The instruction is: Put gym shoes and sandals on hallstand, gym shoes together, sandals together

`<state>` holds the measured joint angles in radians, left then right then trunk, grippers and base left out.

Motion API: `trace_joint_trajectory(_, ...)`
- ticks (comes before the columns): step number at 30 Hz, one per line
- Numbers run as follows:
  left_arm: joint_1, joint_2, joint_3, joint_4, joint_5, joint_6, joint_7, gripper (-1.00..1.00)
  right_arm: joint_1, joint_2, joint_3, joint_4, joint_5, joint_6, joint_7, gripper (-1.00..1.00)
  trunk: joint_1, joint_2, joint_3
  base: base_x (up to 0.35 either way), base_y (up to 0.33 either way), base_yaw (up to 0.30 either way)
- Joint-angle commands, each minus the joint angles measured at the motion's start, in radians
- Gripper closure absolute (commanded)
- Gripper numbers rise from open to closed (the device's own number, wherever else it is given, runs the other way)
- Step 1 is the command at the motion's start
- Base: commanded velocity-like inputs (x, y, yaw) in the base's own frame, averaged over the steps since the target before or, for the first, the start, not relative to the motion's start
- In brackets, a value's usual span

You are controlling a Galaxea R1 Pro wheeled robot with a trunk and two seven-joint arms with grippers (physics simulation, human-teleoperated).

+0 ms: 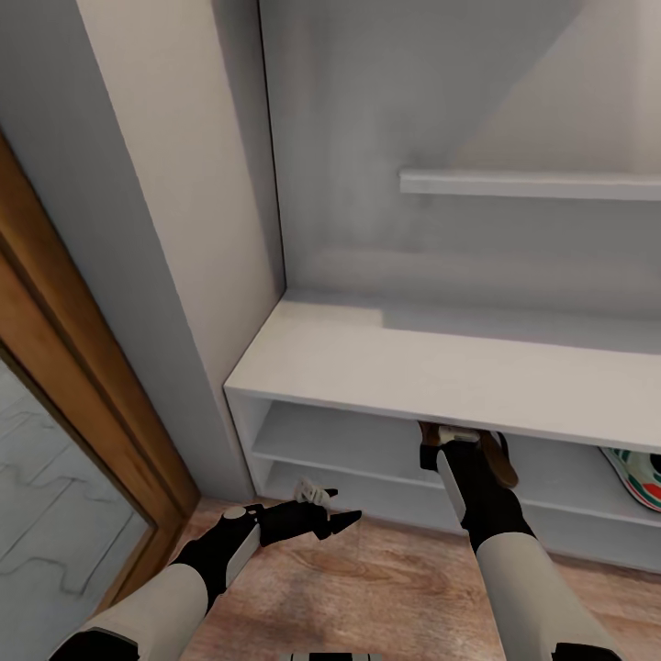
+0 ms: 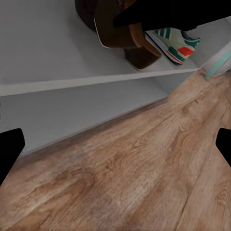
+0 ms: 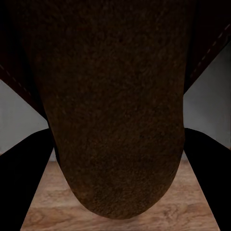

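Three views, listed in turn.

Head view: the right gripper [image 1: 439,448] reaches under the bench top of the shoe rack [image 1: 386,363] into the upper low shelf, carrying a brown sandal [image 1: 497,459]. One gym shoe [image 1: 638,476] lies on the same shelf, well to the right. The left gripper [image 1: 341,509] hovers over the wood floor [image 1: 386,588] near the rack's left end, jaws spread and carrying nothing.

Left wrist view: the brown sandal in the right gripper shows at the top of the frame, with the striped gym shoe [image 2: 177,44] just beyond; a second pale shape at the frame edge cannot be identified.

Right wrist view: a dark brown sandal sole [image 3: 113,106] sits between the fingertips, seemingly pinched.

Progress, judged: one gym shoe is racked, one sandal is being set down. The second gym shoe's whereabouts cannot be told.
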<state>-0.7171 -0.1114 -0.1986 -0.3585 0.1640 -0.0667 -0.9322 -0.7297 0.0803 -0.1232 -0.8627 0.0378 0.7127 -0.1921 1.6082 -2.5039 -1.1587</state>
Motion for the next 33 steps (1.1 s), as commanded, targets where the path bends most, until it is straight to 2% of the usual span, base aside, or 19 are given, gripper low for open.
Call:
trace_joint_trajectory(1,-0.001,0.001,-0.008,0.001,0.008,-0.007,0.001,-1.0,0.0,0.001,-0.003,-0.001,0.004,0.005,0.0,1.0,0.0,0.0,-0.001,0.055,0.0,0.0)
trace_joint_trajectory(13,-0.001,0.001,-0.008,0.001,0.008,-0.007,0.001,-1.0,0.0,0.001,-0.003,-0.001,0.004,0.005,0.0,1.0,0.0,0.0,-0.001,0.007,0.0,0.0)
trace_joint_trajectory(14,-0.001,0.001,-0.008,0.001,0.008,-0.007,0.001,-1.0,0.0,0.001,-0.003,-0.001,0.004,0.005,0.0,-1.0,0.0,0.0,-0.001,0.0,0.0,0.0)
trace_joint_trajectory(29,-0.001,0.001,-0.008,0.001,0.008,-0.007,0.001,-1.0,0.0,0.001,-0.003,-0.001,0.004,0.005,0.0,-1.0,0.0,0.0,-0.001,-0.001,0.0,0.0)
trace_joint_trajectory(33,-0.001,0.001,-0.008,0.001,0.008,-0.007,0.001,-1.0,0.0,0.001,-0.003,-0.001,0.004,0.005,0.0,-1.0,0.0,0.0,-0.001,-0.154,0.0,0.0)
